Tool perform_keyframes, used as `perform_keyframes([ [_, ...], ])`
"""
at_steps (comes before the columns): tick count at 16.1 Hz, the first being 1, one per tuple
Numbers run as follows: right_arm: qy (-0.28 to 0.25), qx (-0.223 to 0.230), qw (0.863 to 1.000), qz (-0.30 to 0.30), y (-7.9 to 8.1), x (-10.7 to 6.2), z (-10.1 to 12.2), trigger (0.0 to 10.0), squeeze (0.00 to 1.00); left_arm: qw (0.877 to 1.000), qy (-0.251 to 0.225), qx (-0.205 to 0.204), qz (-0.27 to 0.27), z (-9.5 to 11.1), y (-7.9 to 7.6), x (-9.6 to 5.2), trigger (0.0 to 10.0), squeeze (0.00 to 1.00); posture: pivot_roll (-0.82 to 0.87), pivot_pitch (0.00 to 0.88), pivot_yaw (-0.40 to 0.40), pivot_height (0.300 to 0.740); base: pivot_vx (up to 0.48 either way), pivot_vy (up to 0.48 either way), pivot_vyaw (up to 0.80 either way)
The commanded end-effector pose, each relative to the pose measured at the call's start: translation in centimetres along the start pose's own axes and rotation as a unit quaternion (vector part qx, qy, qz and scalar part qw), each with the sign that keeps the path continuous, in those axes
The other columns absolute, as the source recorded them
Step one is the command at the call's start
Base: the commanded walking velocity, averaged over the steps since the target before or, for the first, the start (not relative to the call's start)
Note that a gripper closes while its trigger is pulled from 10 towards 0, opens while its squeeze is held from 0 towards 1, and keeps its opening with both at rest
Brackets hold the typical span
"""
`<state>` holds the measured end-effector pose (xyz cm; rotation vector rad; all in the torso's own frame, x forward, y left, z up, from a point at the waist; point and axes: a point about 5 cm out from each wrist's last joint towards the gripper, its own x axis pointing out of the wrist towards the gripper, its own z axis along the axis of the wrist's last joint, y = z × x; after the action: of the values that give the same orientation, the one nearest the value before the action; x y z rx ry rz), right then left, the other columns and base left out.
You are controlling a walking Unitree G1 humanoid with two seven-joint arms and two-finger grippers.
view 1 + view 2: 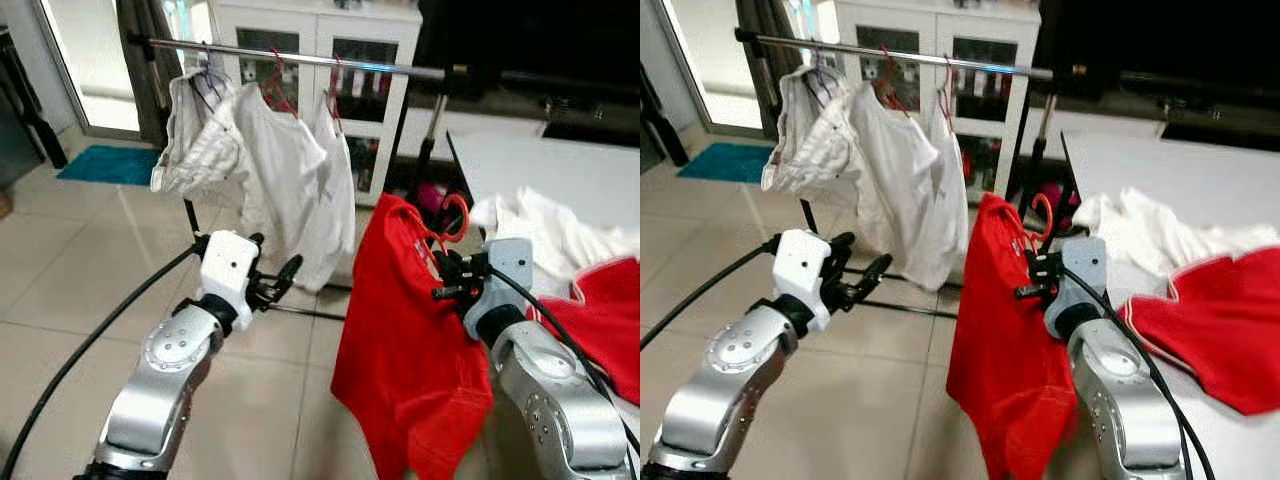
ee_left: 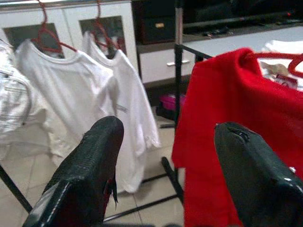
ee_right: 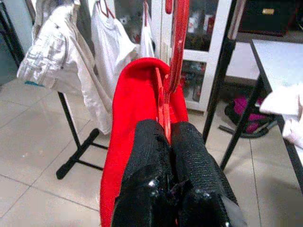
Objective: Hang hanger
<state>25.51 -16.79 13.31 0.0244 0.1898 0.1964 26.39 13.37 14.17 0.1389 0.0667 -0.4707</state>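
Right hand [image 3: 166,142] (pinching red hanger [image 3: 176,56])

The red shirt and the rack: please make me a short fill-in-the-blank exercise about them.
1. The right gripper is shut on the red ____ of the red shirt.
2. The left gripper has its jaws ____ and holds nothing.
3. On the rail hang garments of ____ colour.

Missing words: hanger; open; white
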Motion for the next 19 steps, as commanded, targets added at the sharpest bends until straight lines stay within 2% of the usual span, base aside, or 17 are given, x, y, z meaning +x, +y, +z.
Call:
perform_keyframes([
  [1,-0.019,-0.002,1.000,0.002,0.1,0.0,0.8,10.0,0.00,1.000,0.001,0.004,0.000,0.2,0.2,0.1,10.0,0.00,-0.10,0.000,-0.034,0.740,0.000,0.360,0.00],
  [8,-0.015,-0.004,1.000,0.008,0.0,-0.1,0.8,10.0,0.00,1.000,0.005,0.005,-0.003,0.2,0.1,-0.2,10.0,0.00,-0.10,0.000,-0.049,0.740,0.000,0.360,0.00],
  [10,-0.015,-0.004,1.000,0.012,-0.1,-0.1,0.9,10.0,0.00,1.000,0.000,0.012,-0.003,0.5,0.3,-0.1,10.0,0.00,-0.10,0.000,-0.046,0.740,0.000,0.000,0.00],
  [15,-0.026,-0.002,0.996,0.087,0.6,0.0,1.9,10.0,0.00,1.000,0.000,0.024,0.000,1.6,1.2,0.7,10.0,0.00,-0.11,0.000,-0.031,0.740,0.000,0.000,0.00],
  [18,-0.027,-0.033,0.989,0.140,1.2,0.1,2.1,10.0,0.00,0.999,-0.001,0.011,-0.040,2.2,0.6,1.8,10.0,0.00,-0.11,0.000,-0.024,0.740,0.000,0.000,0.00],
  [19,-0.028,-0.047,0.985,0.165,1.6,0.1,2.3,10.0,0.00,0.999,0.002,0.013,-0.037,2.2,0.6,2.1,10.0,0.17,-0.12,0.000,-0.021,0.740,0.000,0.000,0.00],
])
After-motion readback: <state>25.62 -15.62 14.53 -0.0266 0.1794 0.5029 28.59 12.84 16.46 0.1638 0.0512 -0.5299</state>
